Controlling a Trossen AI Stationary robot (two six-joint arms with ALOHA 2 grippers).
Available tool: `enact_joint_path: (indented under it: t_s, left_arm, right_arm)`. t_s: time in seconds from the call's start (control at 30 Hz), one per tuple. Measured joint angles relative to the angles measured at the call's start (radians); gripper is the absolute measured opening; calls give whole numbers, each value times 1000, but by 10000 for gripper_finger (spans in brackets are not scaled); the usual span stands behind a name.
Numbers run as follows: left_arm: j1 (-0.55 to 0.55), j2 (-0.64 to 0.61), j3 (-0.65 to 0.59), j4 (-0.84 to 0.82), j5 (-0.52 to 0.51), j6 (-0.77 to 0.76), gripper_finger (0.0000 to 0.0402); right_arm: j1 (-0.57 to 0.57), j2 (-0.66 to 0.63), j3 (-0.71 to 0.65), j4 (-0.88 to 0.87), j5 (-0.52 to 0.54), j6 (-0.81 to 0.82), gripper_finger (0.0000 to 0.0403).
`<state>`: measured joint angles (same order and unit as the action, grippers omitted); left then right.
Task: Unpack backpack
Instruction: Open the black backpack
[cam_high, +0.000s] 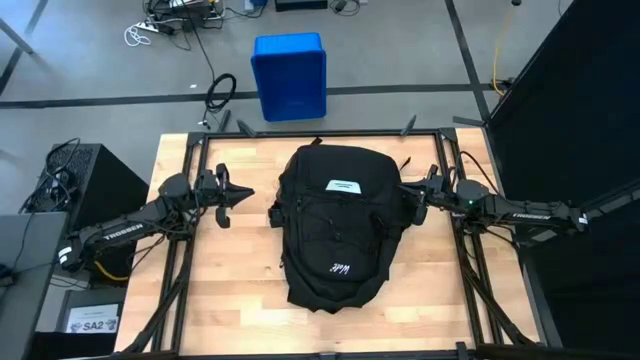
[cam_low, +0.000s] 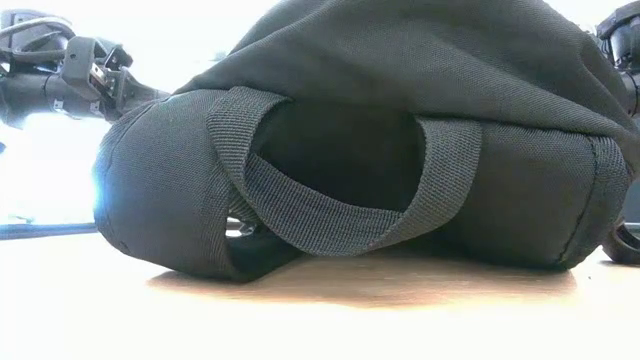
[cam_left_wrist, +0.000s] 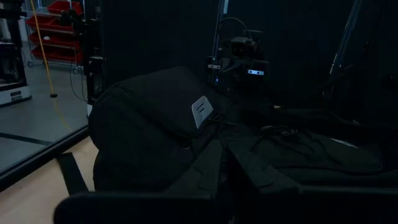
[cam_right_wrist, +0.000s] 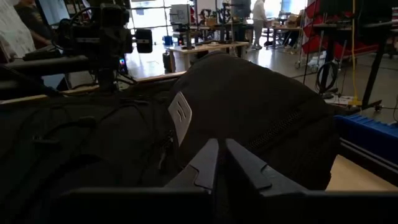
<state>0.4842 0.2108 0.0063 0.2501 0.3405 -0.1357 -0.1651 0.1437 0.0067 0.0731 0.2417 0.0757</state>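
Wooden table (cam_high: 230, 280) under bulky black backpack (cam_high: 335, 235) with white label, both grippers' fingers together, left gripper (cam_high: 243, 191), right gripper (cam_high: 404, 192).

My table (cam_high: 240, 290) is pale wood planks inside a black frame, standing on grey concrete floor (cam_high: 90, 60). Past the far edge a blue bin (cam_high: 289, 76) sits on the floor, with loose cables (cam_high: 180, 25) near it. A black curtain (cam_high: 580, 110) hangs beyond my right edge. By the left edge stand a black box (cam_high: 85, 180) and a laptop (cam_high: 25, 270). Farther off I see red bins (cam_left_wrist: 53, 28) on shelves, a yellow cord (cam_left_wrist: 46, 68), workbenches (cam_right_wrist: 211, 46) under bright daylight, and people (cam_right_wrist: 258, 18) standing.
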Motion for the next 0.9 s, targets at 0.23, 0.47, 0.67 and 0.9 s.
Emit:
enact_joint_path:
  t_s: [0.23, 0.47, 0.67, 0.9]
  left_arm:
    - [0, 0, 0, 0, 0, 0, 0]
    - [0, 0, 0, 0, 0, 0, 0]
    - [0, 0, 0, 0, 0, 0, 0]
    - [0, 0, 0, 0, 0, 0, 0]
  right_arm:
    - [0, 0, 0, 0, 0, 0, 6]
    - [0, 0, 0, 0, 0, 0, 2]
    - [0, 0, 0, 0, 0, 0, 7]
    - [0, 0, 0, 0, 0, 0, 6]
